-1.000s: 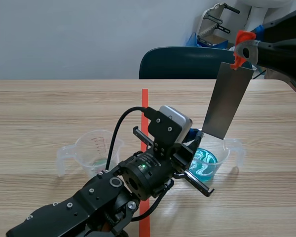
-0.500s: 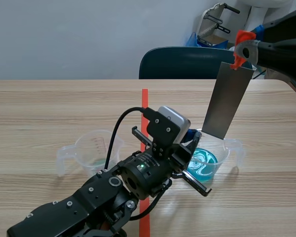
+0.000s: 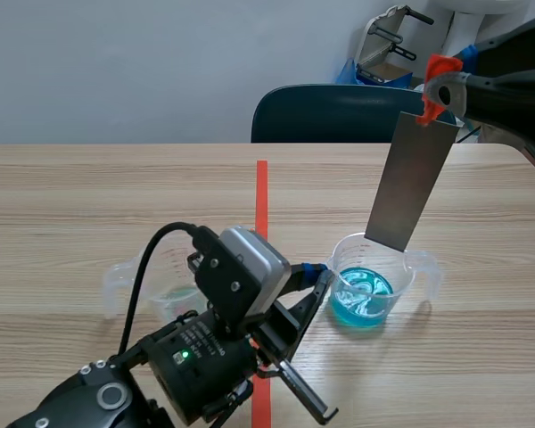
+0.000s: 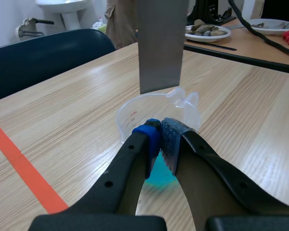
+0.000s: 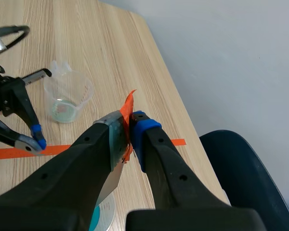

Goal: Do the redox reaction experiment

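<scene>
Since the metal strip (image 3: 410, 183) looks thin, stiff and light, with a smooth dull-grey face, you should expect it to swing or slip in a loose grip. I judge its taped top edge the sound place to hold it.

In the scene view, your right gripper (image 3: 439, 87) pinches that edge at the orange tab (image 3: 425, 113). The strip hangs tilted, its lower edge just above the far rim of the beaker of blue liquid (image 3: 372, 287). Your left gripper (image 3: 316, 270) sits low, just beside that beaker. A second beaker (image 3: 165, 267) shows partly behind the left arm.

In the left wrist view, the pads (image 4: 153, 139) are pressed together on nothing. The beaker stands right ahead of them, with the strip hanging over it, clear of the liquid.

In the right wrist view, the fingers (image 5: 147, 132) are clamped on the tab. The strip drops away beneath them, and the second beaker lies well apart.
</scene>
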